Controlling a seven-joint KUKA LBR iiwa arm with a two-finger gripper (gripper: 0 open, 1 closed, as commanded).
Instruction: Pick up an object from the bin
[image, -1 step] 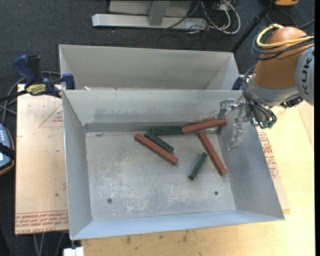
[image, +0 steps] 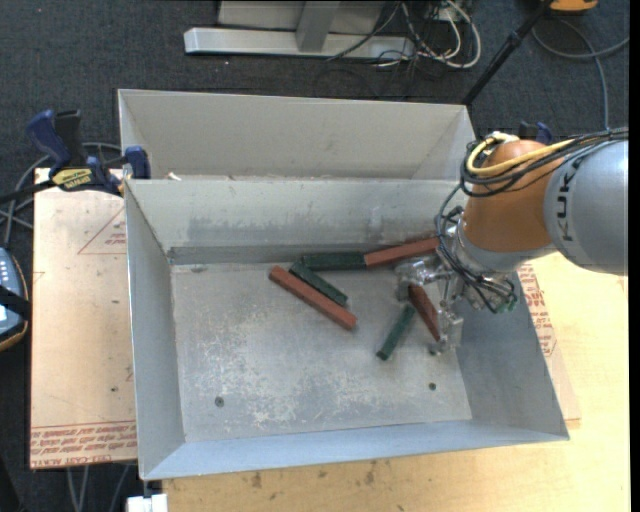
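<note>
Bin (image: 300, 400): grey metal with sloping walls, across the middle of the frame.
Arm (image: 520, 210): enters from the right edge, orange cover at the wrist, bent down into the bin's right part.
Long red-brown stick (image: 312, 297): diagonal, centre of the floor, among loose green and red-brown sticks near the far wall.
Gripper (image: 432, 312): low at right of centre; whether apart or clamped cannot be told.
Short red-brown stick (image: 422, 305): at the gripper, tilted.
Dark green stick (image: 395, 333): just left of it.
</note>
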